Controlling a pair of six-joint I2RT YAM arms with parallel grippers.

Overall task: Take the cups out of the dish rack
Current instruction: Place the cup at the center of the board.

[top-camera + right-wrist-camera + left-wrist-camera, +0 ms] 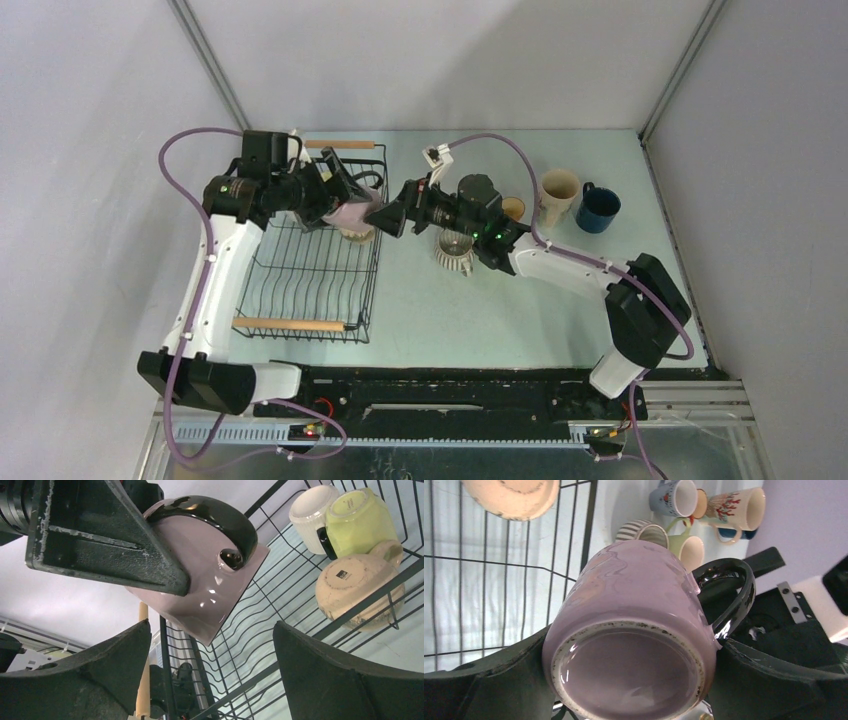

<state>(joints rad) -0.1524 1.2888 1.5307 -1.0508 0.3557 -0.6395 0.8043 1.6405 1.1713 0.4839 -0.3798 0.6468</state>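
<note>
Handover seems next; left hand (634, 675) grips the lilac mug (639, 590) over the dish rack (374, 285) rim; right hand (212, 672), wide and empty, should seat squarely on its body.

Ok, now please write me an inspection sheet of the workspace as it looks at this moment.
Surface: pale table, no stain seen.
Job's things: dish rack holds a white ribbed cup, a yellow-green cup and a tan cup; lilac mug held over the rack's edge; upright ribbed cup, cream mug and dark blue mug stand on the table.
Clutter: nothing seen.
Grippers: left claw shut on the lilac mug's body; right claw open, close to it, holding nothing.
Cables: purple cable loops over each arm; none looks snagged.
Surroundings: plain grey walls, metal frame posts.
</note>
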